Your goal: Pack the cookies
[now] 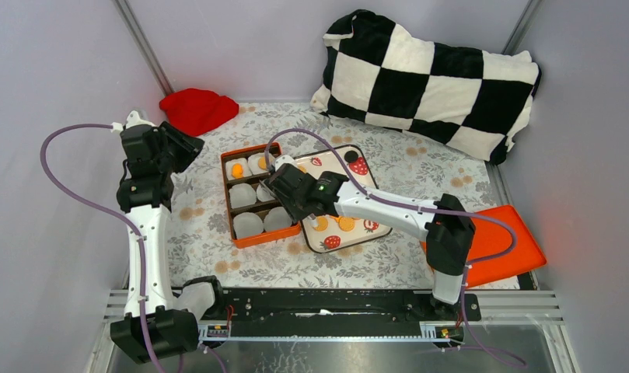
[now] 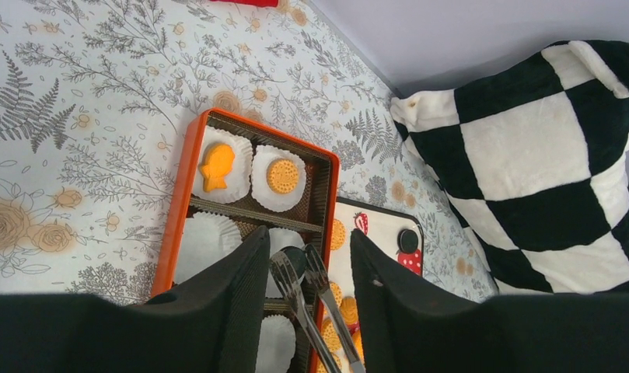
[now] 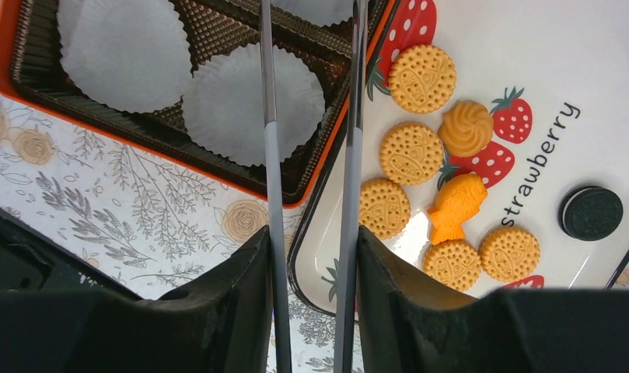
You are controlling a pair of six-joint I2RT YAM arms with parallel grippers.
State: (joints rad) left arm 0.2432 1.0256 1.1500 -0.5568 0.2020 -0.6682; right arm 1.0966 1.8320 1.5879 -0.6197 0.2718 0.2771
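Several golden round cookies [image 3: 410,153], an orange fish-shaped one [image 3: 456,207] and a black one [image 3: 591,212] lie on the strawberry-print tray [image 3: 529,70]. The orange box [image 1: 226,203] holds white paper cups. Its two far cups hold a fish-shaped cookie [image 2: 216,165] and a round cookie [image 2: 282,176]. My right gripper [image 3: 312,233] is shut on metal tongs [image 3: 269,140]. The tong tips hold a black cookie [image 2: 296,259] over a middle-row paper cup. My left gripper [image 2: 307,231] is open and empty, above the table left of the box.
A red cloth [image 1: 196,109] lies at the back left. A black-and-white checkered pillow [image 1: 428,78] fills the back right. A flat orange lid [image 1: 501,241] lies at the right, under my right arm. Grey walls close in on three sides.
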